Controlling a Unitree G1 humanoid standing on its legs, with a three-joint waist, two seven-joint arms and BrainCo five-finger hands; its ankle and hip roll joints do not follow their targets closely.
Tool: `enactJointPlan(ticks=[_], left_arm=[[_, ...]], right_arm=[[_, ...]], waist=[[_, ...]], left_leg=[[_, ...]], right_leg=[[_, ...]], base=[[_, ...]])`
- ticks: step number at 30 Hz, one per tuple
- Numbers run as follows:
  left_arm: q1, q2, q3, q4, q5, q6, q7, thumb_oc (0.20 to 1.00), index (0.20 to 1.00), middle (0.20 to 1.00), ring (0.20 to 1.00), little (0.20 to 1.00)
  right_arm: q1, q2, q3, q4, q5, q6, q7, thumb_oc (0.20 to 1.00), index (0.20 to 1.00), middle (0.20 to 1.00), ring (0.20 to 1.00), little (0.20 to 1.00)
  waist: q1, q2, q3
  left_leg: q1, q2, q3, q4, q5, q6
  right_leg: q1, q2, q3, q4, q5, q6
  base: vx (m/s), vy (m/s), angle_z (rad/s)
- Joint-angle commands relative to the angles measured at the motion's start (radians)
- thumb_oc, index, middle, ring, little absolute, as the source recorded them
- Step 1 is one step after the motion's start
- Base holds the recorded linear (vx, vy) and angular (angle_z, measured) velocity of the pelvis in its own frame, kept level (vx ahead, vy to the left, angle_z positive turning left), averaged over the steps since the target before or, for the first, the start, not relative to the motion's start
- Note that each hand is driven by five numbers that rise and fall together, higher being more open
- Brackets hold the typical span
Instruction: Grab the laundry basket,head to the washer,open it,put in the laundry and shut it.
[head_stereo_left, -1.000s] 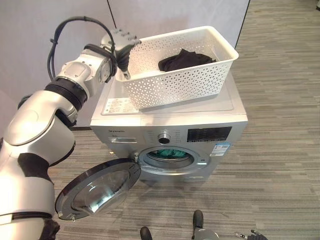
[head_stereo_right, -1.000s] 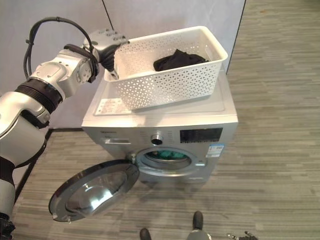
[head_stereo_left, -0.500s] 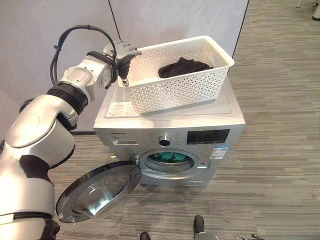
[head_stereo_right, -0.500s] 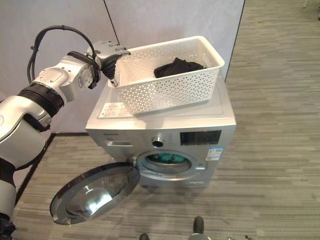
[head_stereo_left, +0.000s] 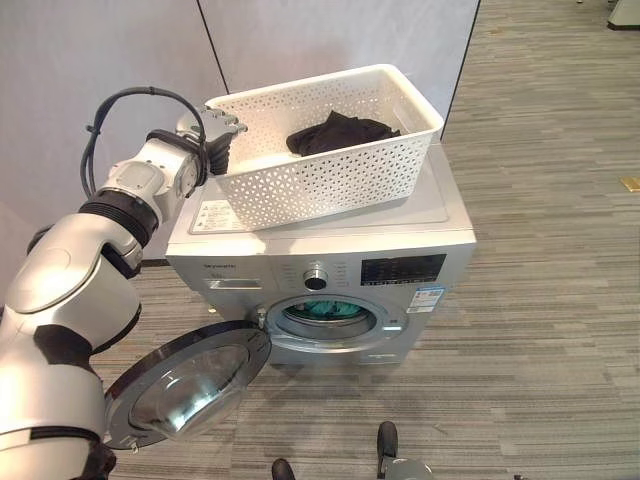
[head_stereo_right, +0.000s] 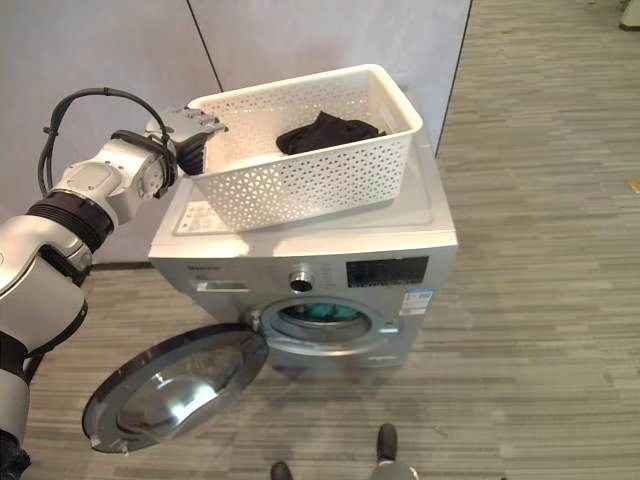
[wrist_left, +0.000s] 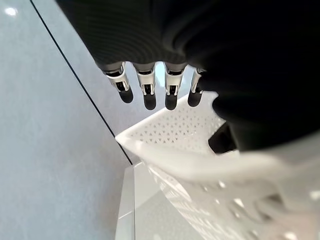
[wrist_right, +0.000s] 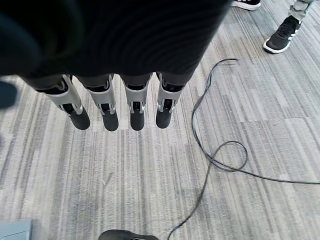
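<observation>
basket (head_stereo_left: 330, 150) on washer (head_stereo_left: 330, 250); left robot hand (head_stereo_left: 215, 135) at its end, fingers straight

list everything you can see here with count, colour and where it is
washer: one, silver-grey, on the floor in front of the robot
washer door: one, black rim with glass, swung open at the lower left
green laundry: some, inside the drum
laundry basket: one, white, perforated, on the washer top
black garment: one, in the basket
partition panels: pale grey, behind the washer
person's shoes: black and white, on the grey striped floor
left hand: silver, at the basket's left end, fingers straight
right hand: silver, fingers straight, above the floor
</observation>
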Motion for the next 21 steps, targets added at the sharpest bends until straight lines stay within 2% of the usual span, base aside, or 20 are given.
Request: enactJointPlan(ticks=[1,6,9,13,17,18,21], left_arm=[[-0.19,0.027,0.094,0.075,-0.043,0.044,0.094,1.0,1.0,1.0,1.0,1.0],[-0.286,-0.018,0.068,0.067,-0.066,0.044,0.123,1.0,1.0,1.0,1.0,1.0],[-0.358,-0.05,0.012,0.097,-0.06,0.04,0.125,1.0,1.0,1.0,1.0,1.0],[-0.424,-0.055,-0.066,0.096,-0.081,0.024,0.063,1.0,1.0,1.0,1.0,1.0],[-0.441,-0.069,-0.043,0.077,-0.157,0.009,0.066,1.0,1.0,1.0,1.0,1.0],[-0.413,-0.063,-0.003,0.06,-0.229,0.002,0.054,1.0,1.0,1.0,1.0,1.0],[-0.366,-0.048,0.035,0.06,-0.281,0.002,0.027,1.0,1.0,1.0,1.0,1.0]], right_arm=[[-0.033,0.025,0.035,0.011,0.022,-0.017,-0.013,1.0,1.0,1.0,1.0,1.0],[-0.047,0.024,0.048,-0.002,0.033,-0.015,-0.011,1.0,1.0,1.0,1.0,1.0],[-0.053,0.018,0.059,0.0,0.032,-0.01,-0.009,1.0,1.0,1.0,1.0,1.0],[-0.027,0.009,0.037,0.04,0.036,0.006,-0.001,1.0,1.0,1.0,1.0,1.0],[-0.01,0.007,0.027,0.056,0.049,0.012,0.007,1.0,1.0,1.0,1.0,1.0],[-0.012,0.006,0.008,0.066,0.061,0.016,0.001,1.0,1.0,1.0,1.0,1.0],[-0.011,0.006,-0.005,0.07,0.062,0.017,-0.001,1.0,1.0,1.0,1.0,1.0]], waist=[[0.024,-0.023,0.078],[0.023,-0.018,0.067],[0.015,-0.009,0.059],[0.013,0.007,0.041],[0.011,0.015,0.04],[0.009,0.019,0.044],[0.009,0.024,0.047]], left_leg=[[0.049,0.059,-0.029,0.004,-0.002,-0.039],[0.057,0.062,-0.026,0.004,-0.003,-0.04],[0.064,0.06,-0.02,0.004,-0.003,-0.043],[0.076,0.06,-0.01,0.004,-0.001,-0.046],[0.08,0.063,-0.005,0.004,0.004,-0.048],[0.078,0.064,0.0,0.004,0.009,-0.051],[0.069,0.065,0.003,0.004,0.012,-0.051]], right_leg=[[0.046,-0.061,-0.025,-0.003,-0.024,0.126],[0.05,-0.056,-0.025,-0.003,-0.029,0.124],[0.049,-0.054,-0.018,-0.003,-0.031,0.125],[0.052,-0.055,-0.013,-0.003,-0.036,0.126],[0.05,-0.054,-0.009,-0.003,-0.038,0.125],[0.044,-0.053,-0.005,-0.003,-0.04,0.125],[0.031,-0.054,-0.001,-0.003,-0.036,0.125]], base=[[0.02,-0.034,0.18],[0.03,-0.021,0.07],[0.04,-0.014,-0.03],[0.06,-0.003,0.0],[0.01,-0.003,0.0],[0.0,0.0,0.0],[-0.01,-0.001,-0.09]])
